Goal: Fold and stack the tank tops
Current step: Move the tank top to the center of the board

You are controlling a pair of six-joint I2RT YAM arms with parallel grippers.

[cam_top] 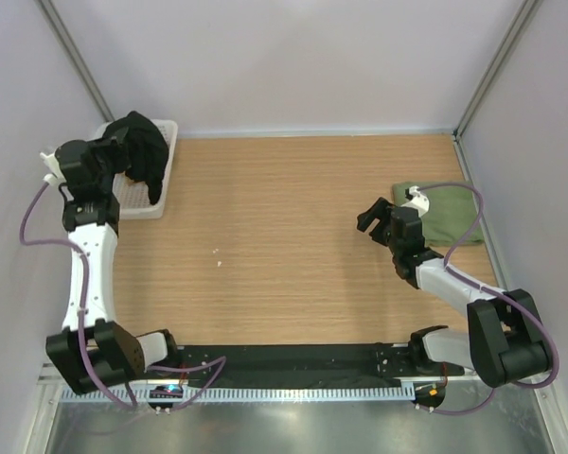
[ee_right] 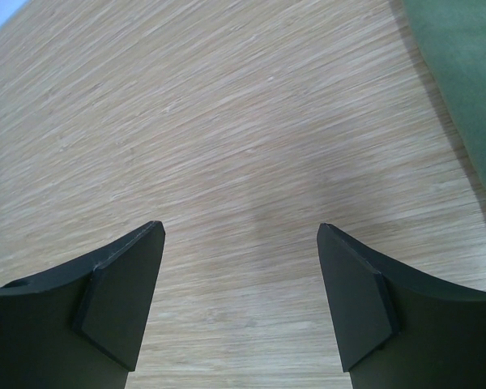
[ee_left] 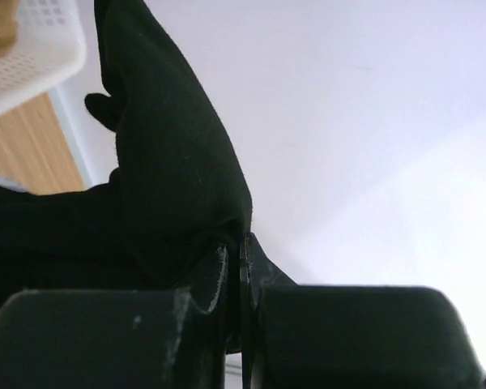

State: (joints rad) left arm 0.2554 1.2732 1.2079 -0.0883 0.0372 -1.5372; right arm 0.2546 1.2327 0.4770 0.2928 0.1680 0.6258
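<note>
The black tank top [cam_top: 144, 156] hangs bunched from my left gripper [cam_top: 123, 151], lifted above the white mesh basket [cam_top: 167, 142] at the far left. In the left wrist view the gripper [ee_left: 243, 259] is shut on the black cloth [ee_left: 170, 162]. The olive green tank top [cam_top: 443, 216] lies folded at the table's right edge; a corner of it shows in the right wrist view [ee_right: 462, 73]. My right gripper [cam_top: 374, 215] is open and empty over bare wood, just left of the green top, also seen in its wrist view [ee_right: 241, 267].
The white mesh basket's rim shows in the left wrist view [ee_left: 32, 57]. White enclosure walls stand at the back and sides. A black mat strip [cam_top: 284, 364] lies along the near edge between the arm bases.
</note>
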